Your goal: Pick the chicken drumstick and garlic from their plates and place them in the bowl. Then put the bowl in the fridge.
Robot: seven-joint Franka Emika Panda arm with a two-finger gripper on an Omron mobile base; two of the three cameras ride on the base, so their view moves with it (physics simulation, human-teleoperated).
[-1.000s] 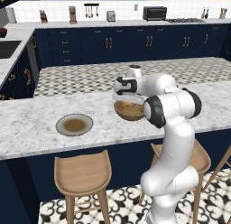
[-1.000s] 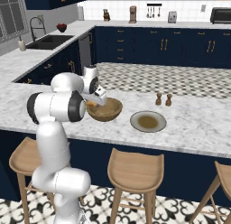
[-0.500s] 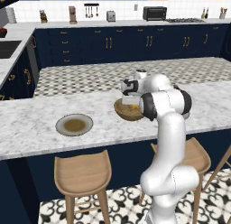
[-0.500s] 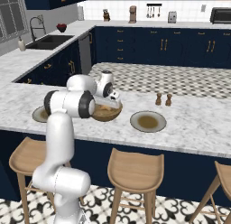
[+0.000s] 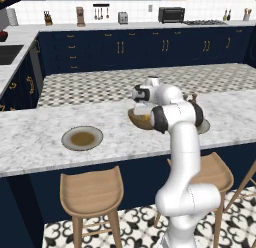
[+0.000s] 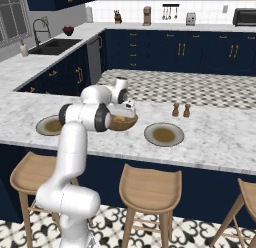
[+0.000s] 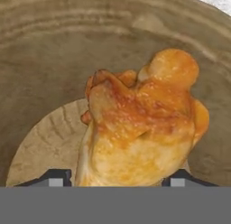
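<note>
Item: gripper (image 7: 113, 182), swung in low over the wooden bowl (image 5: 140, 119) within the last second, jaws parted around the chicken drumstick (image 7: 142, 123) inside it, grip uncertain; drumstick delivered or nearly, garlic already off its plate.

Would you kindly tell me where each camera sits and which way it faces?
Left base view: behind the arm's left, facing the counter; arm rises lower right, tool over the bowl.
Right base view: behind its right, facing the same counter; arm lower left.
Hand view: on the hand, looking into the bowl at the chicken drumstick; fingertips at the bottom.
Both base views share the bowl and plates.
</note>
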